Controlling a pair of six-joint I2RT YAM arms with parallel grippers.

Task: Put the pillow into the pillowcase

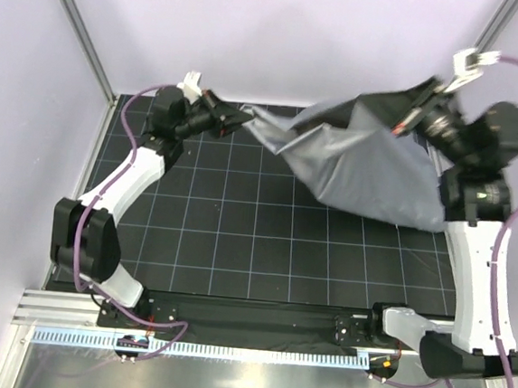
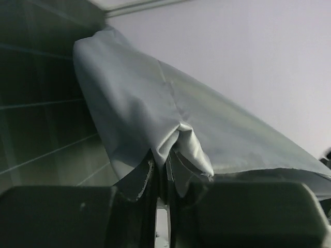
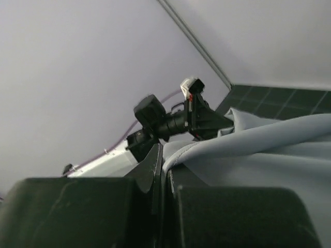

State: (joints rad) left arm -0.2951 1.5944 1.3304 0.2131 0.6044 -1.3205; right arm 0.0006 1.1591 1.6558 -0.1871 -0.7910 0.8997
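The blue-grey pillowcase (image 1: 362,162) hangs stretched between both grippers above the far right part of the black grid mat (image 1: 228,237). My left gripper (image 1: 245,120) is shut on its left corner; the pinched fold shows in the left wrist view (image 2: 170,150). My right gripper (image 1: 428,98) is shut on the upper right edge of the pillowcase; the hem runs into the jaws in the right wrist view (image 3: 207,147). The bulk of the pillowcase sags down to the mat at the right. The cream pillow is not visible in any view.
Light walls with metal frame posts (image 1: 78,28) close in the back and sides. The left arm (image 3: 165,121) shows in the right wrist view. A metal rail (image 1: 191,347) runs along the near edge, by the arm bases.
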